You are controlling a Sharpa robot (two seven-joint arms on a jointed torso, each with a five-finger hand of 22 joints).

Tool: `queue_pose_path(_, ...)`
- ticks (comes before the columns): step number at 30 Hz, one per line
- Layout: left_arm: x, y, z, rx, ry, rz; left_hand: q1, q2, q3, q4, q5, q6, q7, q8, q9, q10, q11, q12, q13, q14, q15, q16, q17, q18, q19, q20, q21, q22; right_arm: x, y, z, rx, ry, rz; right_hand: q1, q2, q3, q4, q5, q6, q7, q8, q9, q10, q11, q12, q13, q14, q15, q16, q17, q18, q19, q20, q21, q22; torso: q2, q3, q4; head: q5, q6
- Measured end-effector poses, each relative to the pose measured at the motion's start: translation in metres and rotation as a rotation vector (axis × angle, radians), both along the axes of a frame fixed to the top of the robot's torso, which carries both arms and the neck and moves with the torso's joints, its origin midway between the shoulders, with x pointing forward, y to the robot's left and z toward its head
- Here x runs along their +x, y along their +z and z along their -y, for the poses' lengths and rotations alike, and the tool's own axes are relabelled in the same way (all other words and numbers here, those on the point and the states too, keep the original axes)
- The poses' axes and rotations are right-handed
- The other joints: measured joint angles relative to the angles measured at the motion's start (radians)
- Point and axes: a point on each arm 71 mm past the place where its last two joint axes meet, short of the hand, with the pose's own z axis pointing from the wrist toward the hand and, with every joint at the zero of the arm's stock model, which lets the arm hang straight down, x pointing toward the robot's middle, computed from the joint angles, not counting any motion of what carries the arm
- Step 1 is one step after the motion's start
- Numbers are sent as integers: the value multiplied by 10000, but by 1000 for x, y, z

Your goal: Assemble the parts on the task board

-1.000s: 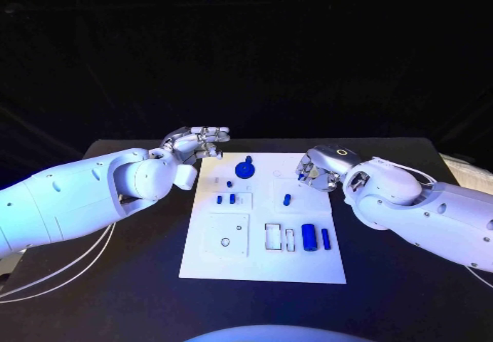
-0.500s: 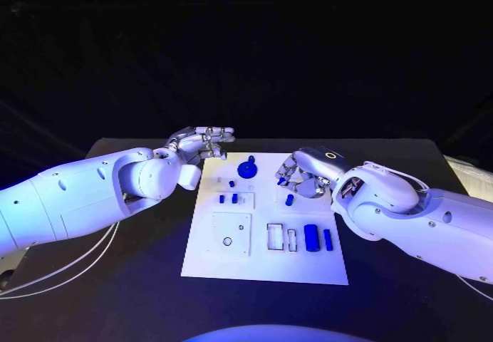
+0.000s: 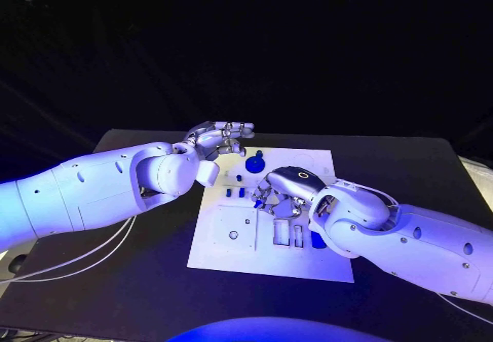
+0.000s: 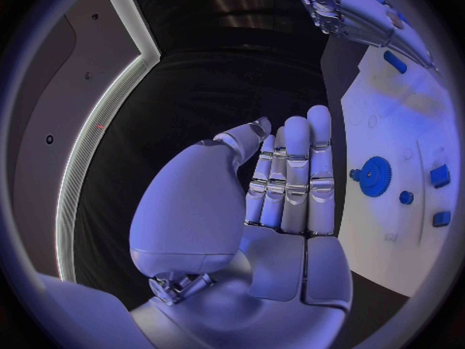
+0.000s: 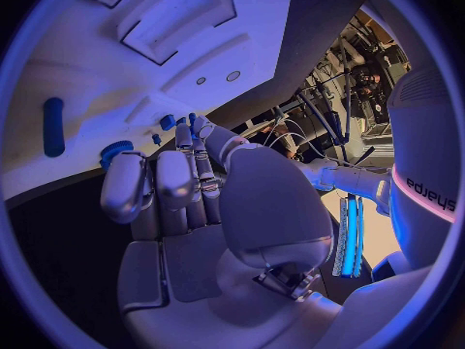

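Observation:
The white task board (image 3: 231, 242) lies in the middle of the black table. A blue gear (image 3: 253, 166) stands near its far edge, with small blue parts (image 3: 231, 192) in front of it. My right hand (image 3: 276, 197) hovers low over the board's middle, fingers partly curled, a small blue part (image 3: 255, 204) held between its fingertips. A blue cylinder (image 3: 312, 239) lies half hidden under the right forearm. My left hand (image 3: 222, 139) is at the board's far left corner, fingers straight (image 4: 291, 178) and empty. The gear (image 4: 373, 176) sits beside it.
Recessed slots (image 3: 281, 232) and a square plate with a hole (image 3: 233, 234) take up the board's near half. A long blue part (image 5: 53, 126) lies on the board (image 5: 97, 62) beyond the right hand. Bare black table (image 3: 113, 285) surrounds the board.
My right hand has moved from the board's right edge in over its middle, towards the small blue parts. The left hand stays at the far left corner. The camera has shifted.

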Motion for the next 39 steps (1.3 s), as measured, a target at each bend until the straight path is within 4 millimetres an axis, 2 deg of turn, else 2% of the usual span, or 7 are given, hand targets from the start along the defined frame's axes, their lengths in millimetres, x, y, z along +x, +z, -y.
queue_pose_path(12, -1, 1, 3, 23, 562, 154, 0, 0, -28, -28, 0, -38, 34, -1, 0, -43, -30, 0, 0, -1, 1, -19, -10, 1, 0, 0, 0, -10, -5, -23, -17, -485, 362, -396, 0, -1, 0, 0, -1, 12, 13, -22, 2, 0, 1, 0, -10, 0, 0, 0, -2, 4, 0, 0, 0, -2, -5, 22, 6, 168, -120)
queue_pose_path(23, 1, 1, 1, 40, 758, 174, 0, 0, -27, -27, 0, -38, 33, -1, 1, -43, -30, 0, -1, 0, 1, -18, -23, 0, 0, 0, -37, -9, -7, -29, -24, -761, 457, -403, 0, -1, -1, 1, 38, 11, 13, -42, 1, 0, 1, 0, -13, 0, 1, 39, 7, 6, -1, 0, 0, -3, -4, 22, -2, 218, -226)
queue_pose_path(39, 1, 0, 0, 30, 767, 143, 0, 0, -27, -27, 0, -92, 54, -2, 1, -79, 7, 0, -1, -34, 34, -18, -48, 1, 0, 0, -37, -17, -8, -31, -32, -1308, 282, -265, -1, -1, -1, 1, 38, -3, 24, -63, -7, 0, 1, -38, -20, 0, 1, 38, 5, 9, -1, 0, 0, -40, -6, 23, -3, 279, -264)
